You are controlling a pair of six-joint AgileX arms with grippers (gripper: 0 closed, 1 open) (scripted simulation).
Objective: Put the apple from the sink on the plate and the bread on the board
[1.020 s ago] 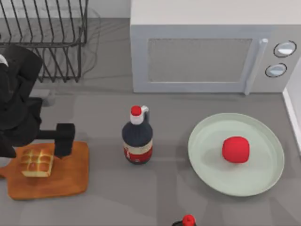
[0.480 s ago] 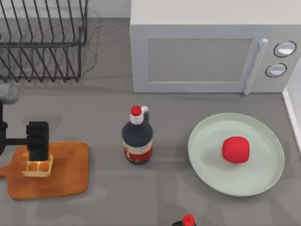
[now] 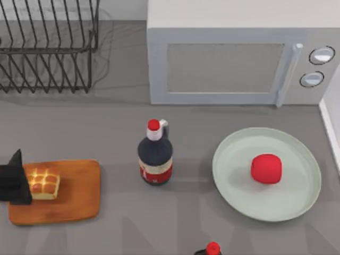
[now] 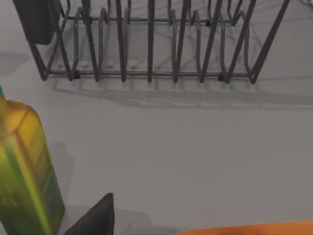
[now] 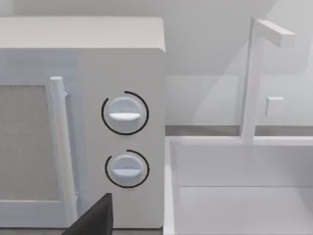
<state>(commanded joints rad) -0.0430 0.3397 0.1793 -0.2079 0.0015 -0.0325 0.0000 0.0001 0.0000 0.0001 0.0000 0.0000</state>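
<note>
Sitting at the near edge of the worktop is a small bottle [image 3: 212, 249] with a red cap. A bit farther in, near the left edge, the bread [image 3: 44, 184] lies flat on the board [image 3: 69, 197]. The left gripper [image 3: 15, 178] is a dark shape just beside the bread, at the left edge. I cannot tell if its fingers are apart or together. The bread looks soft and light, so a hard squeeze could squash it. It would be best to hold it gently by its pale sides.

Toward the right edge, the apple [image 3: 266, 168] sits on the plate [image 3: 234, 186]. It looks round, firm and smooth, so it could roll or slip. A dark bottle [image 3: 155, 156] stands in the middle. Far back are a wire rack [image 3: 48, 48] and a microwave [image 3: 228, 58]. Both jobs look done.
</note>
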